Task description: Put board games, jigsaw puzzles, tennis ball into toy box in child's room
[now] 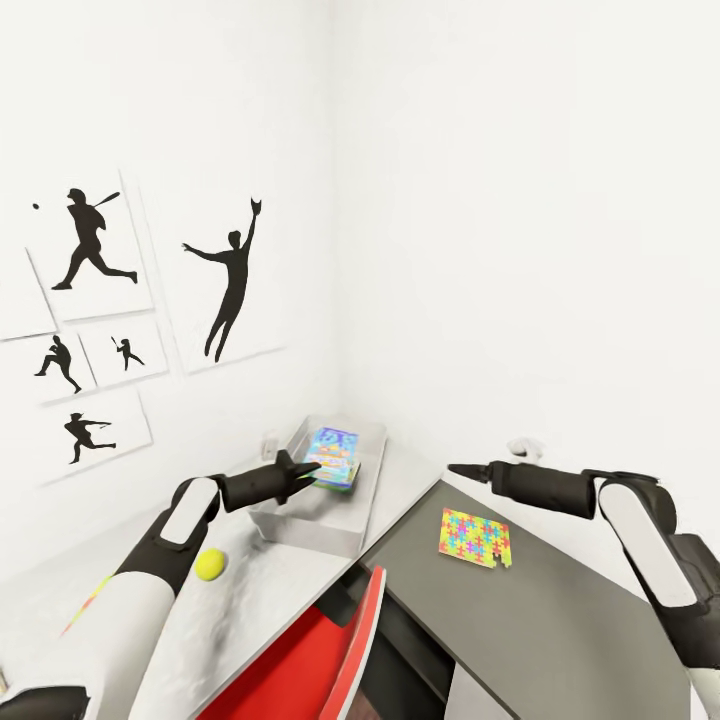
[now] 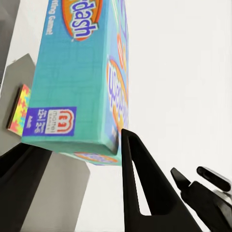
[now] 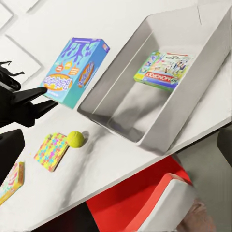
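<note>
My left gripper (image 1: 310,468) is shut on a blue-purple board game (image 1: 335,455), which hangs in the air at the light grey toy box (image 1: 300,525) on the pale table top (image 1: 250,610). The left wrist view shows that game (image 2: 77,82) pinched between the fingers (image 2: 137,179). A Monopoly board game (image 3: 164,70) lies flat inside the toy box (image 3: 140,121). The tennis ball (image 1: 210,564) and one jigsaw puzzle (image 3: 51,151) rest on the pale top near my left arm. A second jigsaw puzzle (image 1: 474,537) lies on the dark grey section. My right gripper (image 1: 455,469) hovers open above that section, holding nothing.
Another flat colourful board game (image 3: 12,181) lies on the pale top nearer to me than the ball. A red chair (image 1: 335,650) stands tucked into the desk's inner corner. White walls with black baseball posters (image 1: 95,245) close the desk in behind and to the left.
</note>
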